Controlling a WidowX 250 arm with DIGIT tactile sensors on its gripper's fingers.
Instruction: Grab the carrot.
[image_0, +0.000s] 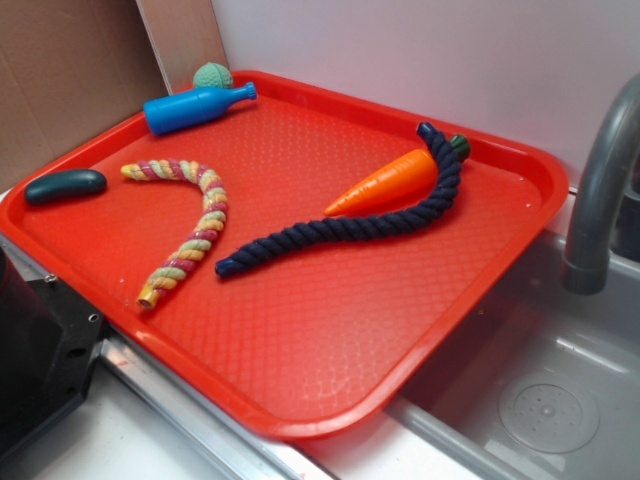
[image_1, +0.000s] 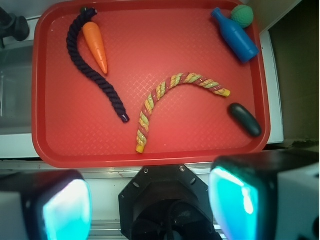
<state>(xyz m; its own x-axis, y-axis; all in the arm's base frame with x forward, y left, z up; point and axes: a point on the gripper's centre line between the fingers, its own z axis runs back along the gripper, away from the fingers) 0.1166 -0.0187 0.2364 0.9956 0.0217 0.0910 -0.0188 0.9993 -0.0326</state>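
Note:
The carrot (image_0: 387, 181) is orange with a dark green stub top and lies on the red tray (image_0: 330, 330) toward its far right, tip pointing left. A dark navy rope (image_0: 350, 226) curls along its near side and round its green end. In the wrist view the carrot (image_1: 95, 46) shows at the upper left, beside the navy rope (image_1: 90, 70). My gripper (image_1: 150, 205) hangs high over the robot's base, well short of the tray, wide open with nothing between its teal pads (image_1: 65, 210). It does not show in the exterior view.
On the tray also lie a multicoloured twisted rope (image_0: 195, 220), a blue bottle (image_0: 197, 107), a green ball (image_0: 212, 75) and a dark oval toy (image_0: 65, 185). A grey faucet (image_0: 600, 190) and sink basin (image_0: 540, 400) stand to the right. The black robot base (image_1: 167, 205) sits below the gripper.

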